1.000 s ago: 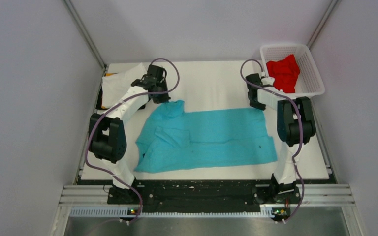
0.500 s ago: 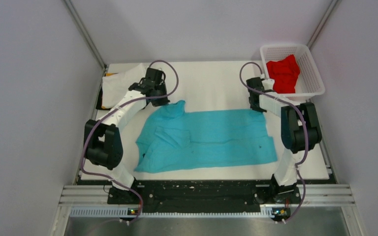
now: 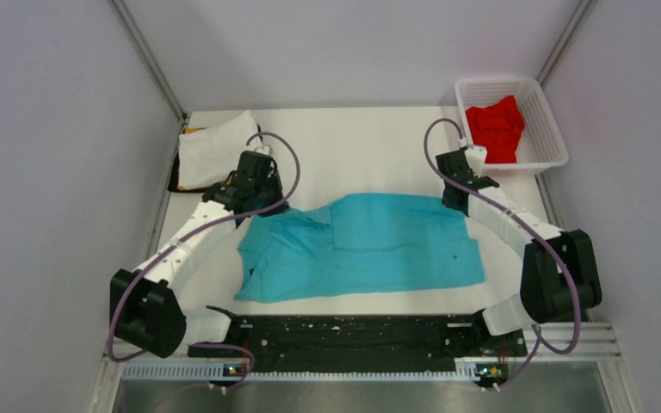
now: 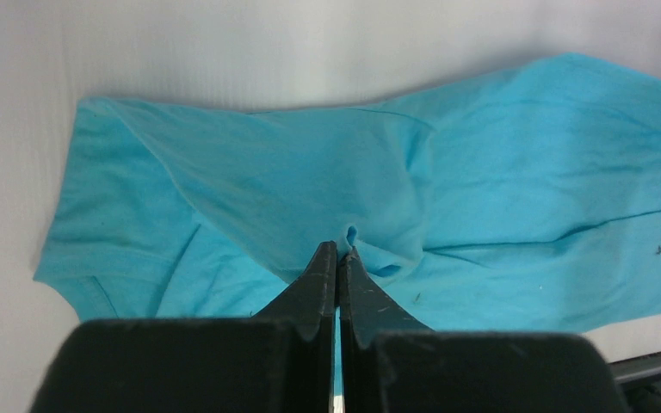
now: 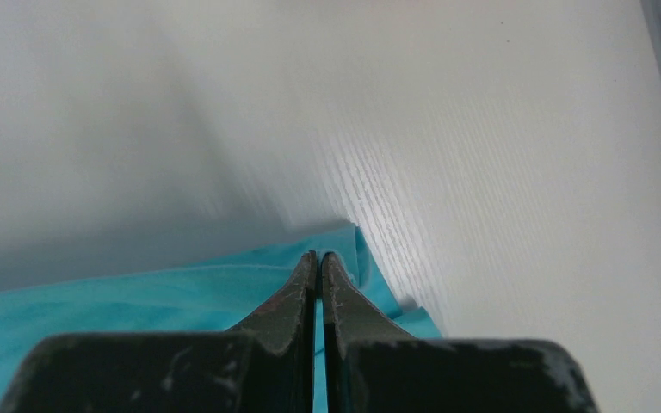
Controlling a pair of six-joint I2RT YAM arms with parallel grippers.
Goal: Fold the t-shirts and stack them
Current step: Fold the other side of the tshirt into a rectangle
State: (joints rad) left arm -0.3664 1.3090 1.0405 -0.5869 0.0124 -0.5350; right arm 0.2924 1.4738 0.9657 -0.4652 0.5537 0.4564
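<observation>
The turquoise-blue t-shirt (image 3: 370, 249) lies spread across the middle of the table, its far edge lifted and drawn toward the front. My left gripper (image 3: 264, 204) is at the shirt's far left corner; in the left wrist view the gripper (image 4: 338, 250) is shut on a pinched fold of the turquoise cloth (image 4: 525, 172). My right gripper (image 3: 454, 203) is at the far right corner; in the right wrist view it (image 5: 318, 255) is shut on the shirt's edge (image 5: 138, 301). A red t-shirt (image 3: 495, 127) lies crumpled in the basket. A white t-shirt (image 3: 211, 151) lies folded at the far left.
The white mesh basket (image 3: 551, 129) stands at the far right corner. Slivers of yellow-orange cloth (image 3: 191, 131) and black cloth (image 3: 175, 181) show under the white shirt. Grey walls close in the left and right sides. A black rail (image 3: 353, 331) runs along the near edge.
The right gripper has shut on the shirt's far right corner. Both arms have drawn back toward the near edge, pulling the shirt's far edge forward with them.
</observation>
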